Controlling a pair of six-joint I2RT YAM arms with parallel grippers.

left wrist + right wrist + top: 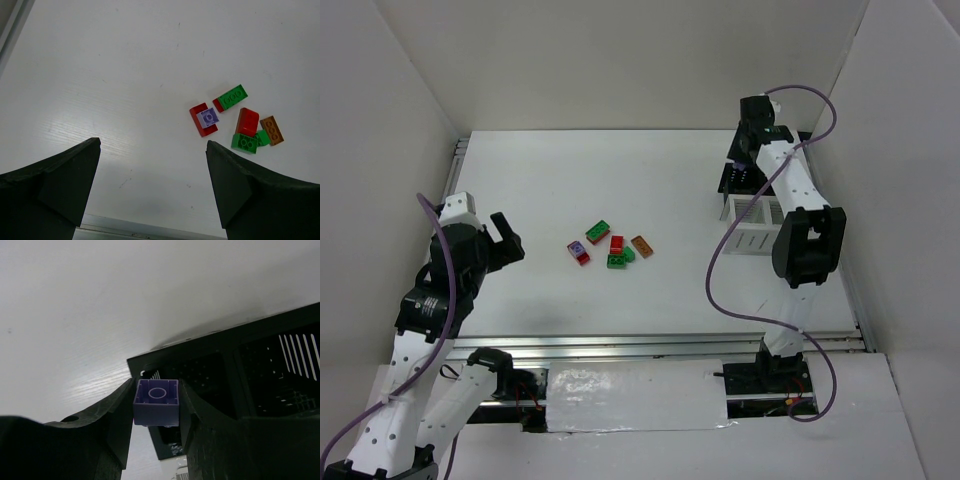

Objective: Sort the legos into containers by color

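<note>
While the right gripper pinches a purple brick between its matte black fingers, I see the brick's hollow underside and round inner tube facing the wrist camera. It hangs just at a corner of the black container, a hard plastic bin with a centre divider, perforated walls and slatted sides. I cannot tell whether anything lies in its two dark compartments. The white container, also slatted, sits touching or just beside it along the table's right edge, nearer to me. Its contents are hidden by the arm.

The left gripper hovers over the left side with its jaws spread wide, holding nothing. The table is white with a faint grain.

Near its middle the loose glossy studded bricks cluster:
- a green brick stacked on red
- a red piece with a lavender tile on it
- a rounded red brick
- a square green brick
- a small green piece
- an orange-brown brick
</note>
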